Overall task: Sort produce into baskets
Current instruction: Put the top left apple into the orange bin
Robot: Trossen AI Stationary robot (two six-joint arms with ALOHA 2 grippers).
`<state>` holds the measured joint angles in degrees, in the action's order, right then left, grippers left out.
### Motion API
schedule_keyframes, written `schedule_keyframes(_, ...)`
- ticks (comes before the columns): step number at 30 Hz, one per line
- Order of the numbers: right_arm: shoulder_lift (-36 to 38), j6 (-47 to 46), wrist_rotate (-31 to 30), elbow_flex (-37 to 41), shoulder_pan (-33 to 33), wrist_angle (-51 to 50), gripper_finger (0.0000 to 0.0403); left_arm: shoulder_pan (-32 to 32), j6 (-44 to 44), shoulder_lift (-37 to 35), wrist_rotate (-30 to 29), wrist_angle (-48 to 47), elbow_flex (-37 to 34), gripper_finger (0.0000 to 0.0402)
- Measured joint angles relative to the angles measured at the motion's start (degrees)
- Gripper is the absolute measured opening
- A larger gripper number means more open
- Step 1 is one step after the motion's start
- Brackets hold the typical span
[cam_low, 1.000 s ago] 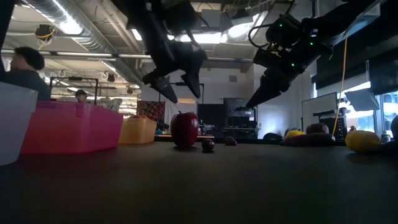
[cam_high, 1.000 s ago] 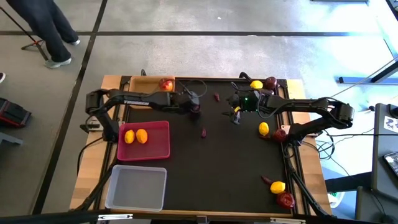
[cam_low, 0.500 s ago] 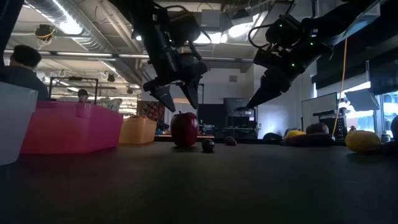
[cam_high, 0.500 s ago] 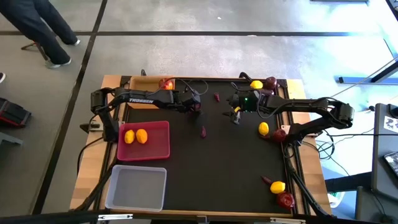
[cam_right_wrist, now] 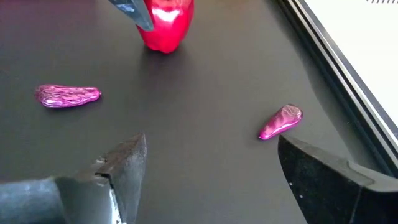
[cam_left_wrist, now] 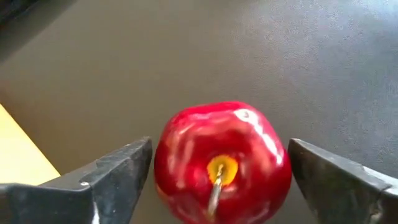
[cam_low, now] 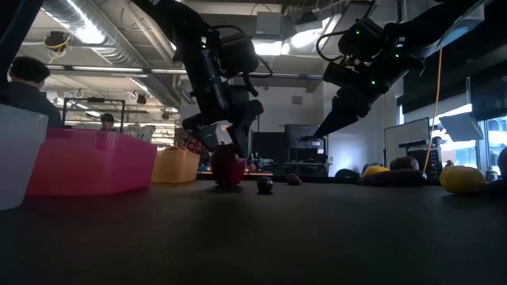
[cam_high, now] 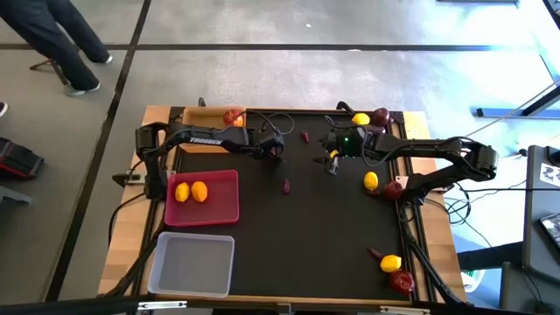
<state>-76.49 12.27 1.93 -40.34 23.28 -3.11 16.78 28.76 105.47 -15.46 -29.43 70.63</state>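
High view: the left claw [cam_high: 273, 151] sits upper centre of the dark desk [cam_high: 306, 219], over a red apple that the arm mostly hides. The right claw [cam_high: 332, 163] hovers to its right, fingers spread, holding nothing. A tan tray [cam_high: 199, 118] at upper left has 1 apple [cam_high: 233, 117] at its corner. The pink tray [cam_high: 219, 203] at centre left holds 2 lemons [cam_high: 191, 191], and the whitish tray [cam_high: 192, 262] sits at lower left. 2 purple roots lie mid-desk, 1 higher [cam_high: 304, 136] and 1 lower [cam_high: 286, 185]. More lemons and apples dot the right edge.

Low view: left claw down around the apple [cam_low: 228, 167] at centre frame, a finger on either side. The right claw [cam_low: 333, 127] hangs high at upper right. A person [cam_low: 24, 87] shows at far left, behind the trays.

Left wrist view: the apple [cam_left_wrist: 222, 163] fills the gap between the 2 fingers [cam_left_wrist: 115, 177], stem end facing the camera; the fingers sit snug against both sides.

Right wrist view: own fingers [cam_right_wrist: 127, 165] wide apart, 2 roots [cam_right_wrist: 67, 95] [cam_right_wrist: 281, 122] on the desk ahead, the apple [cam_right_wrist: 165, 23] at top.
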Motion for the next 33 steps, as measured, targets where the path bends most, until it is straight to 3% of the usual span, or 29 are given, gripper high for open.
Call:
schedule_keyframes(10,0.0,0.0,0.0,0.0,0.0,0.0,0.0315,0.0,-1.9,0.0,0.0,0.0,0.0,0.0284)
schedule_keyframes(19,0.0,0.0,0.0,0.0,0.0,0.0,0.0315,-1.6,-3.2,-5.8,-0.3,-2.9,-0.1,0.0294)
schedule_keyframes(25,0.0,0.0,0.0,0.0,0.0,0.0,0.0315,-1.6,-2.8,-14.3,-5.2,-9.1,-0.1,0.0295)
schedule_keyframes(33,0.0,0.0,0.0,0.0,0.0,0.0,0.0315,3.1,-3.2,-24.6,-7.4,-16.0,-0.1,0.0296)
